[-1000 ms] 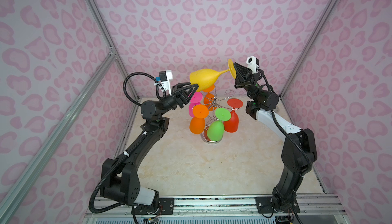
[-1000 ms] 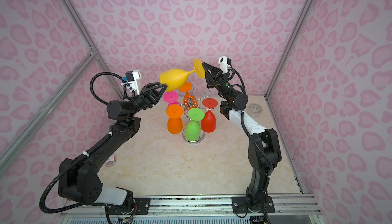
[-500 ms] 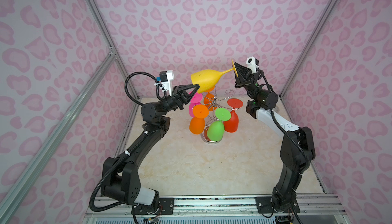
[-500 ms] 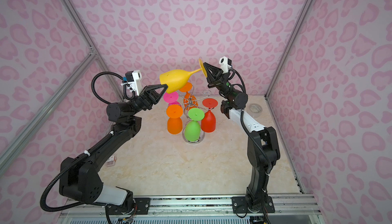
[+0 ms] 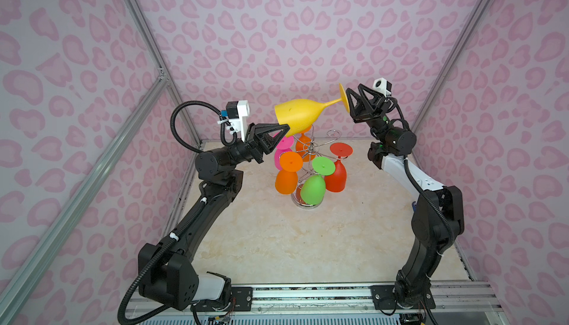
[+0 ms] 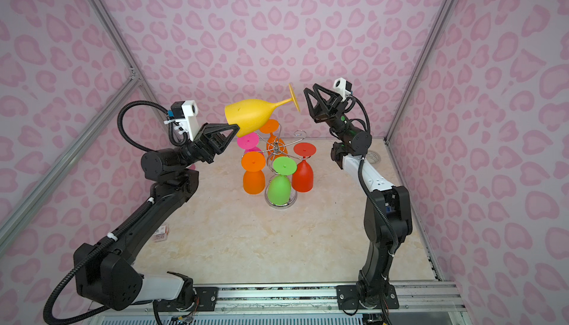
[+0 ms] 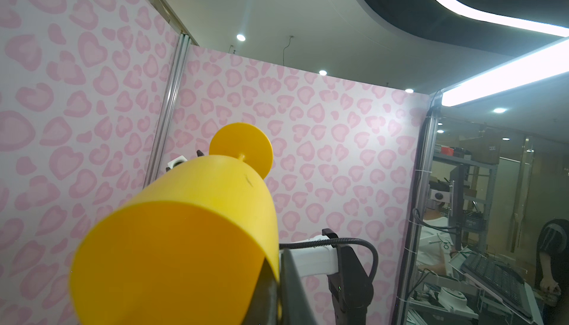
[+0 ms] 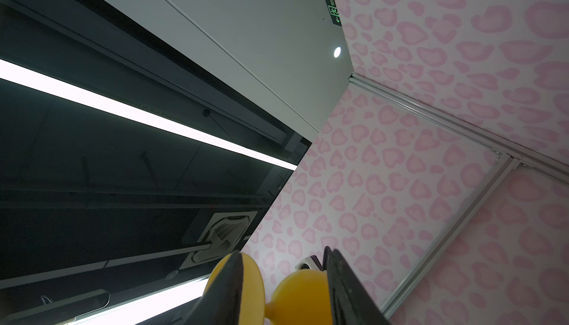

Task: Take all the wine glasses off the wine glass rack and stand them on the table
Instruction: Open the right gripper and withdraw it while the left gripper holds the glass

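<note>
The yellow wine glass (image 5: 300, 114) hangs sideways in the air, clear of the rack (image 5: 311, 148) below both jaws. The left jaws pinch its bowl rim. The right jaws stand apart just right of its foot. Removal looks done; setting it on the surface (image 5: 292, 240) probably remains.

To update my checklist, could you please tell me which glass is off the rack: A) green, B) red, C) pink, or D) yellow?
D: the yellow glass is held sideways in the air above the rack, its bowl rim in the left gripper.
</note>
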